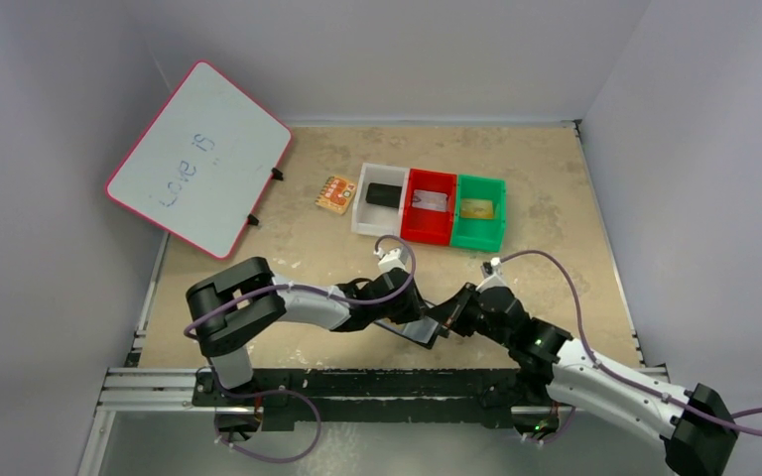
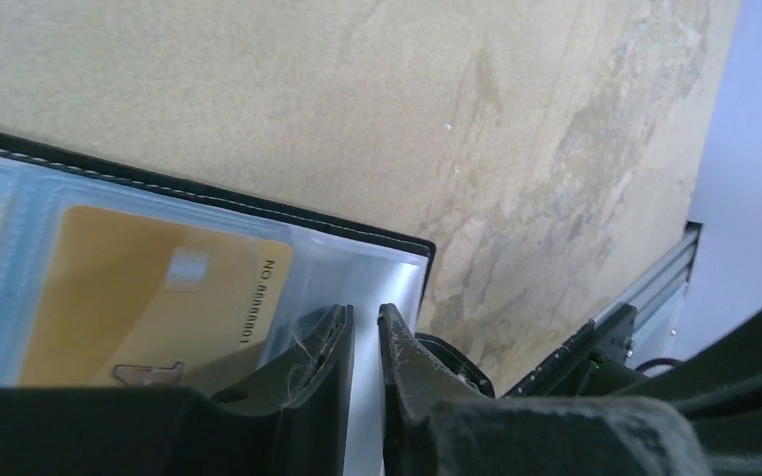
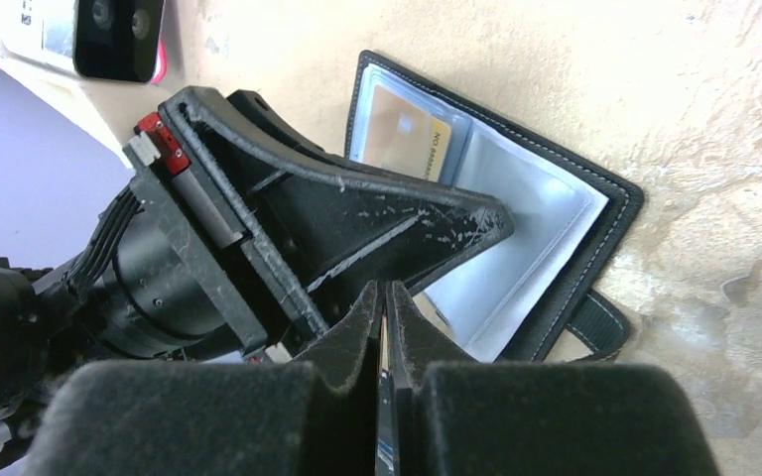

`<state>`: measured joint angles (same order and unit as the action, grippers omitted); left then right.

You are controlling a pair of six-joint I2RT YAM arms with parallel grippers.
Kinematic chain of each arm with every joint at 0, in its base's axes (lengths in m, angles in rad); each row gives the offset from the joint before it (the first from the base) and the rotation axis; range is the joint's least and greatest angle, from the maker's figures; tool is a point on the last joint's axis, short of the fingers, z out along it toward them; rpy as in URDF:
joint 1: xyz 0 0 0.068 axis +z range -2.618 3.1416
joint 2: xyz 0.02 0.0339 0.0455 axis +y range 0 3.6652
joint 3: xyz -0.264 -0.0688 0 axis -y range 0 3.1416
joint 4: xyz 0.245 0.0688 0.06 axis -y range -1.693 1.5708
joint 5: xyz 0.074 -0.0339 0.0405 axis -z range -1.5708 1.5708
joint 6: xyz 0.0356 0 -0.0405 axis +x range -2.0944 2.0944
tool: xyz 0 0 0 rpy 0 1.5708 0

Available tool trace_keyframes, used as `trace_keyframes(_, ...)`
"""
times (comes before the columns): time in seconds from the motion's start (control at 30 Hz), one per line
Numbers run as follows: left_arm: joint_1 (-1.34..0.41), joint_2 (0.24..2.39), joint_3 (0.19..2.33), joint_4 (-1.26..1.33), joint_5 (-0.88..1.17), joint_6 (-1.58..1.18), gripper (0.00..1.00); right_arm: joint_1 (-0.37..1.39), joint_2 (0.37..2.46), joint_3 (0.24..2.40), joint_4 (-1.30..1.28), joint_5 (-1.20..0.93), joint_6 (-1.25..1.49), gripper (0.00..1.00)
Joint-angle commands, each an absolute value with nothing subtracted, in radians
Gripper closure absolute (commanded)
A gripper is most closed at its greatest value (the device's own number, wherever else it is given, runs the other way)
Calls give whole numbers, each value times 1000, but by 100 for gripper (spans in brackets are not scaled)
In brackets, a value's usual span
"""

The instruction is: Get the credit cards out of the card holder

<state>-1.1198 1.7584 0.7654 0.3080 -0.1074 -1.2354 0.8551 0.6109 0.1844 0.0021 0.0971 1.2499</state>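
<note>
The card holder [image 1: 419, 334] lies open near the table's front edge, between both arms. Its black stitched rim [image 2: 258, 203] frames clear sleeves, and a gold credit card [image 2: 129, 288] sits in one of them; the same credit card [image 3: 407, 129] shows in the right wrist view. My left gripper [image 2: 365, 312] hovers over an empty sleeve with only a narrow slit between its jaws. Whether they pinch the sleeve is unclear. My right gripper [image 3: 385, 290] is shut above the holder, with no sheet to be seen between its fingertips. A silver card [image 1: 429, 201] and another gold card [image 1: 476, 208] lie in trays.
Three small trays stand in a row at the back: white [image 1: 362, 220] with a black block [image 1: 384, 193], red [image 1: 407, 223], green [image 1: 501, 233]. An orange patterned square [image 1: 335, 193] lies left of them. A whiteboard [image 1: 198, 159] leans at the far left. The holder's strap tab [image 3: 600, 322] sticks out.
</note>
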Motion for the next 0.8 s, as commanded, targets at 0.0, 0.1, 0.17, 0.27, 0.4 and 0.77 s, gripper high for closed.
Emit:
trace_keyframes(0.0, -1123, 1718, 814, 183, -199, -1191, 87, 851, 618, 177, 50, 70, 1252, 95)
trace_keyframes(0.1, -1124, 1713, 816, 163, -193, -1175, 92, 851, 638, 172, -28, 58, 1312, 95)
trace_keyframes(0.17, -1128, 1709, 811, 151, -193, -1170, 94, 851, 655, 184, -54, 88, 1321, 95)
trace_keyframes(0.27, -1132, 1705, 805, 142, -185, -1161, 98, 851, 706, 207, -51, 103, 1308, 95)
trace_keyframes(0.4, -1133, 1699, 823, 110, -177, -1132, 99, 851, 809, 232, -9, 95, 1268, 93)
trace_keyframes(0.77, -1138, 1618, 901, -33, -251, -1014, 95, 851, 1079, 333, -58, 101, 1220, 95)
